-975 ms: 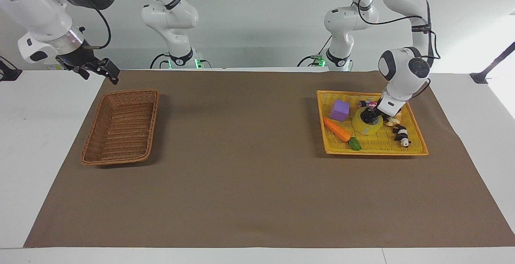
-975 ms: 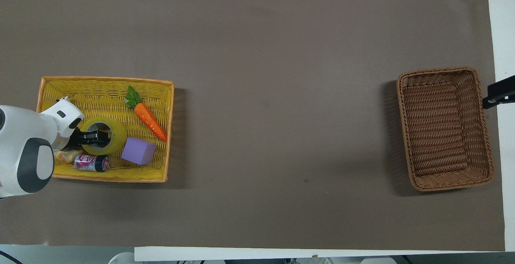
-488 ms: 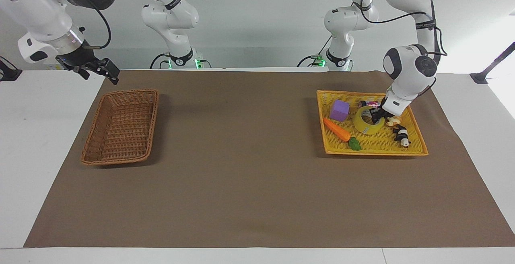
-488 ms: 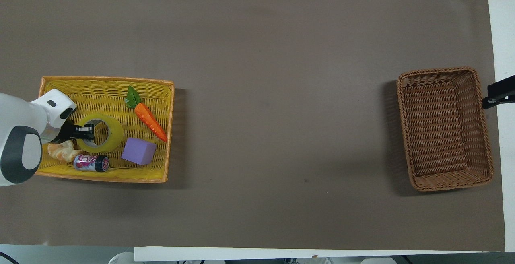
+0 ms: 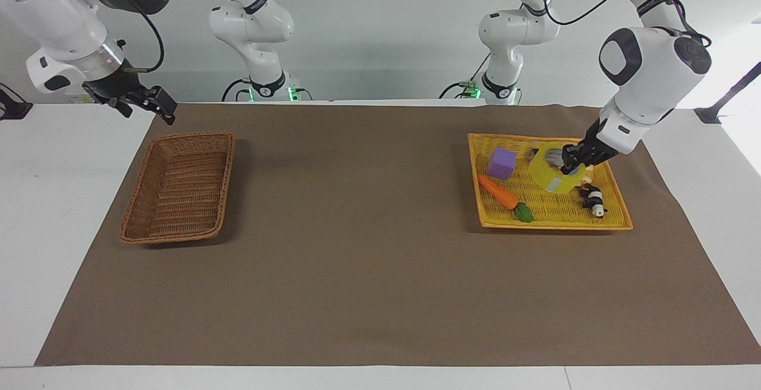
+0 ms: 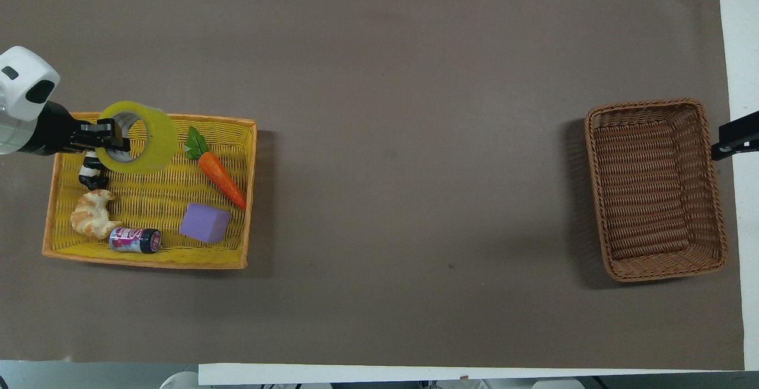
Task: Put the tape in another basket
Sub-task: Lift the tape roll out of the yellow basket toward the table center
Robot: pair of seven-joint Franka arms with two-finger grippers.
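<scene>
Now left gripper [image 5: 572,160] jaws clamped on tape [image 5: 552,176] wall over yellow tray [image 5: 612,222], right gripper [image 5: 156,102] jaws wide, waiting

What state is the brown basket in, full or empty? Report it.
Empty. Both views show only bare weave inside the basket; the tape hangs in the left gripper over the yellow tray.

Two high cameras, facing and overhead, half a turn apart, share the table [image 5: 380,318].
</scene>
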